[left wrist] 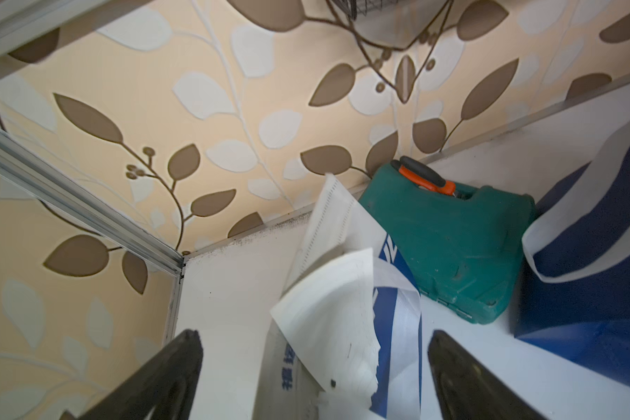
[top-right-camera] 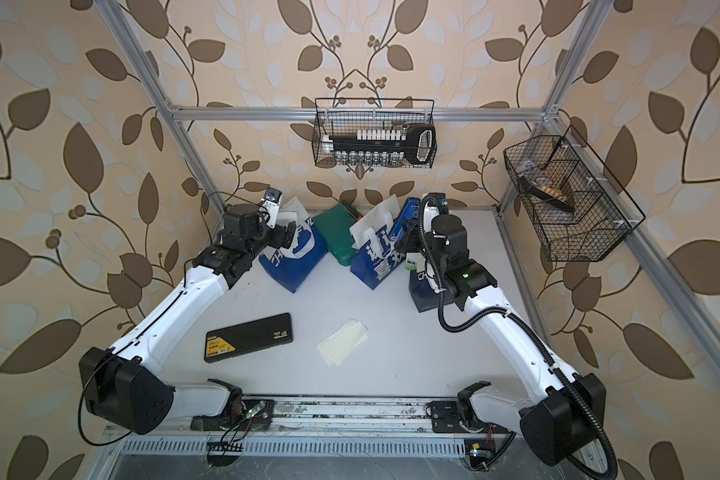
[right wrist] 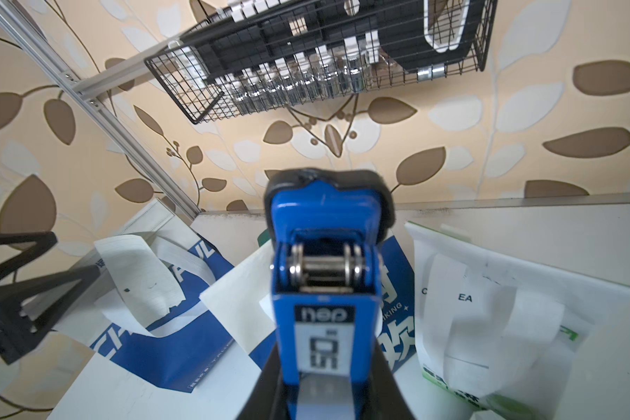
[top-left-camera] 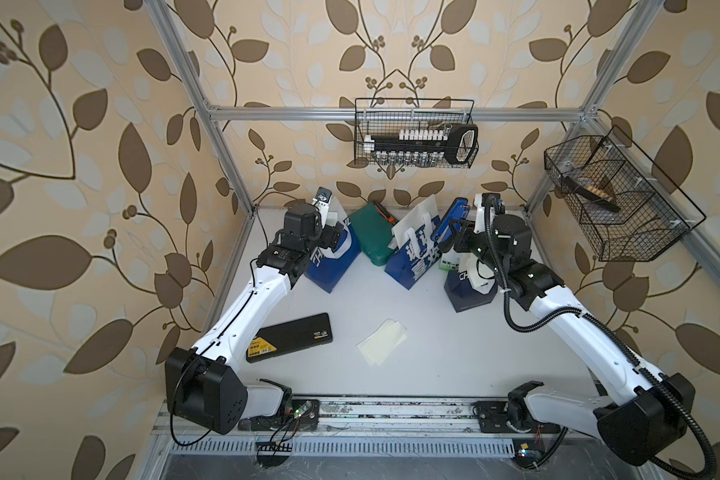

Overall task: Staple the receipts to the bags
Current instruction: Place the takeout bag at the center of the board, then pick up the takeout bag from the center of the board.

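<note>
Back left: the left gripper (left wrist: 313, 336) stands wide open, nothing gripped. A curled receipt (left wrist: 328, 320) at the mouth of the navy bag (left wrist: 397, 302) shows between its fingers. The right gripper (right wrist: 324, 392) is clamped on a blue stapler (right wrist: 324, 291) near the middle navy bag (top-left-camera: 408, 262) — loose receipts (top-left-camera: 381, 341) lie flat in the middle of the table (top-left-camera: 454, 345).

Left gripper (left wrist: 315, 336): jaws wide apart, a curled receipt (left wrist: 328, 312) between them, touching neither. Receipt lies against navy-and-white bag (left wrist: 397, 302), just beside the green case (left wrist: 451, 247). Second navy bag (left wrist: 579, 291) close on the case's opposite side.
</note>
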`<state>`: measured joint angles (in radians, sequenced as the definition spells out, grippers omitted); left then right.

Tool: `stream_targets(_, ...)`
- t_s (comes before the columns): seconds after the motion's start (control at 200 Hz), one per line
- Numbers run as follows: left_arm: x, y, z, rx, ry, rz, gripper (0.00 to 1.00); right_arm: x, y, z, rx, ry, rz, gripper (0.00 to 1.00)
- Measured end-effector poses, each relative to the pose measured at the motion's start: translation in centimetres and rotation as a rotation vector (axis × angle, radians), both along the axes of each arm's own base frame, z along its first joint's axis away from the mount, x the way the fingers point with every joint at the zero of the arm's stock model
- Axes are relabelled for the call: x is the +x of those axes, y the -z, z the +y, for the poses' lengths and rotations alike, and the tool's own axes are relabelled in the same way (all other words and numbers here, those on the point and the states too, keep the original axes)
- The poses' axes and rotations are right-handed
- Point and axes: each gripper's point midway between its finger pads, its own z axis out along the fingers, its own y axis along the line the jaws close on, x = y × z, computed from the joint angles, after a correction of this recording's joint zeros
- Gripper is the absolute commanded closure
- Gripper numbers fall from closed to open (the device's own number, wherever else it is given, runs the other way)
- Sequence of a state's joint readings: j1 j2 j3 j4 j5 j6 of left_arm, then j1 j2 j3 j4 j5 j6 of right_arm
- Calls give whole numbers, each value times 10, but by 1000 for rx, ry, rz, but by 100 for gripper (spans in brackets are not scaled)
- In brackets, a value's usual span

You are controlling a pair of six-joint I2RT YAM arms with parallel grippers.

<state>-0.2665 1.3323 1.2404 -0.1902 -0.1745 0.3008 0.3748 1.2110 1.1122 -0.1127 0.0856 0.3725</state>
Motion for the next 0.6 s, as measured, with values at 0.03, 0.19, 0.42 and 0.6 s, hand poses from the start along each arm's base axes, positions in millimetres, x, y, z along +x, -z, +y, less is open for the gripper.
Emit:
stream_targets(0.03,1,-6,-1,-7,1,-11,1,0,3,-2,-7,8,7,100)
stream_targets(0.19,-5,-53,-22,-34,63,-82,1,0,8,-9,-50,41,17,100)
stream_targets(0.42,-41,-80,-136,-272,459,-55,1,1,10,-17,-117,67,9,100)
stream_targets(0.6,20,-51,-204,-364,515,110,5,0,13,-17,-135,61,19,100)
